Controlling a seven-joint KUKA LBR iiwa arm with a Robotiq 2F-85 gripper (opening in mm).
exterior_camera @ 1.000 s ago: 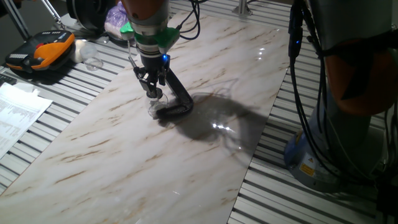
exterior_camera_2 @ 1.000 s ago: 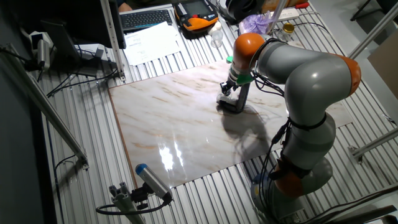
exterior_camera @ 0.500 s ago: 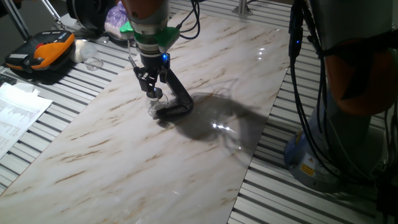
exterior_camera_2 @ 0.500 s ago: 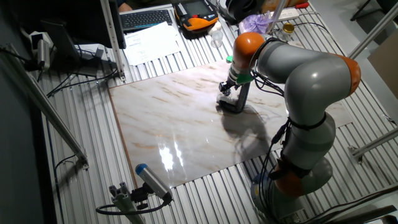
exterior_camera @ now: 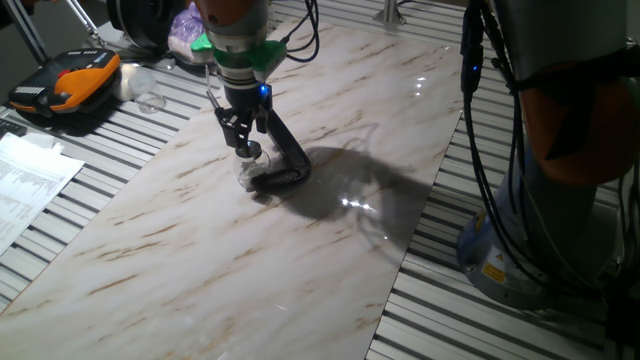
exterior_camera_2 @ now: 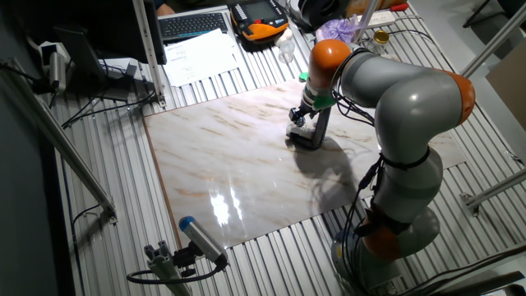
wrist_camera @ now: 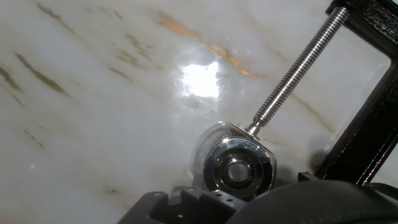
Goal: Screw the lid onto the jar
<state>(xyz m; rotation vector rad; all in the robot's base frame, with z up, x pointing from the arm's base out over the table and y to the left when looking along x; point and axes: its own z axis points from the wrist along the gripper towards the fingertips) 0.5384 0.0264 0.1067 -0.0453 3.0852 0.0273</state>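
The small clear glass jar (exterior_camera: 248, 174) stands on the marble board, held by the black C-clamp (exterior_camera: 287, 163). The shiny silvery lid (wrist_camera: 239, 173) sits on the jar's mouth; the glass (wrist_camera: 208, 142) shows around it in the hand view. My gripper (exterior_camera: 246, 149) points straight down onto the jar top, with its fingers closed in on the lid. In the other fixed view the gripper (exterior_camera_2: 297, 117) stands over the jar and clamp (exterior_camera_2: 312, 138). In the hand view dark gripper parts hide the lid's lower edge.
The clamp's threaded screw (wrist_camera: 298, 68) and black frame (wrist_camera: 368, 112) lie right beside the jar. An orange and black case (exterior_camera: 65, 85) and papers (exterior_camera: 25, 180) lie off the board at the left. Another clear glass vessel (exterior_camera: 148, 98) stands near the case.
Almost nothing has moved. The gripper stays on the jar top; the arm's cable at the upper right has shifted slightly.
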